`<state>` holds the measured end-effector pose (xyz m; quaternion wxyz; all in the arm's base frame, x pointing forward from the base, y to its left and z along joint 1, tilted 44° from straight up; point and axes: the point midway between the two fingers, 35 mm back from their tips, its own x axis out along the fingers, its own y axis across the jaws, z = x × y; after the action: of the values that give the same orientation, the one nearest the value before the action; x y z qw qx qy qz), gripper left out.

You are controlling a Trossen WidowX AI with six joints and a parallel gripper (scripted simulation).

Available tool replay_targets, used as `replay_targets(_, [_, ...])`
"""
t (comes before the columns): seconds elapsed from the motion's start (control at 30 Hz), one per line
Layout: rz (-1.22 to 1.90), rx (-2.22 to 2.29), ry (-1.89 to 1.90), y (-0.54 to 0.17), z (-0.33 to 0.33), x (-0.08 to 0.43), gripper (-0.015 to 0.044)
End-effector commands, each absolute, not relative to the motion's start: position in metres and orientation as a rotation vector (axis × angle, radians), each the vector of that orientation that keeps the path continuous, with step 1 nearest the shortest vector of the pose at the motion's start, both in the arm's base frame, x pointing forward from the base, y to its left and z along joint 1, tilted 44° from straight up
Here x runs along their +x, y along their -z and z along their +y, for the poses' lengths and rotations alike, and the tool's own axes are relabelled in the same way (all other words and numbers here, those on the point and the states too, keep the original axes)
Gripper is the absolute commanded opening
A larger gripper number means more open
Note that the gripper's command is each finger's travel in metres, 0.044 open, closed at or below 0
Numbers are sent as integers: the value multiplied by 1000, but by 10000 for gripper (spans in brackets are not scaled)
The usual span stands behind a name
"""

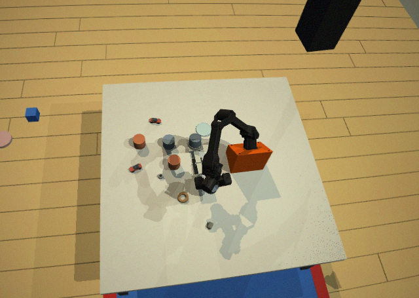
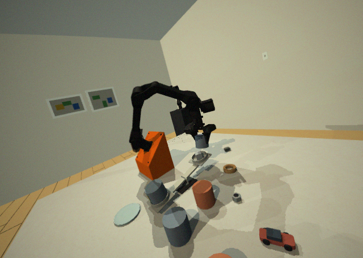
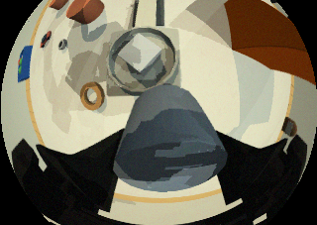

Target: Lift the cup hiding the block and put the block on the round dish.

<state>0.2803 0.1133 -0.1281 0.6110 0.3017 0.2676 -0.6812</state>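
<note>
My gripper (image 1: 213,186) (image 2: 202,140) (image 3: 166,133) is shut on a blue-grey cup (image 2: 201,143) (image 3: 165,131), held in the air beyond and above one end of the balance (image 3: 147,9). A pale grey block (image 3: 141,52) lies uncovered inside the round rim on that end's square plate (image 3: 115,89). The other blue-grey cup (image 1: 194,140) (image 2: 156,191) stands upright on the opposite end. The pale round dish (image 1: 203,129) (image 2: 127,215) lies on the table beside that cup's end, with nothing on it. The inside of the held cup is hidden.
A loose blue-grey cylinder (image 1: 168,141) (image 2: 177,227) and orange cylinders (image 1: 139,141) (image 1: 173,162) stand near the balance. Two red cars (image 1: 154,120) (image 1: 135,167), a nut (image 1: 160,175), a brown ring (image 1: 182,197) and a small dark piece (image 1: 209,224) lie around. The arm's orange base (image 1: 248,159) is beside the balance.
</note>
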Motion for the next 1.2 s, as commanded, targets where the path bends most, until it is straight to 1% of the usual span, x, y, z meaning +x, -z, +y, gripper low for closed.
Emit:
replay_targets(0.0, [618, 698, 1570, 151, 117, 268, 0])
replay_targets(0.2, [614, 701, 1568, 182, 118, 252, 0])
replay_targets(0.37, [614, 702, 1568, 187, 117, 250, 0])
replay_targets(0.63, [612, 701, 1568, 214, 92, 247, 0])
replay_targets(1.17, [611, 700, 1568, 226, 80, 246, 0])
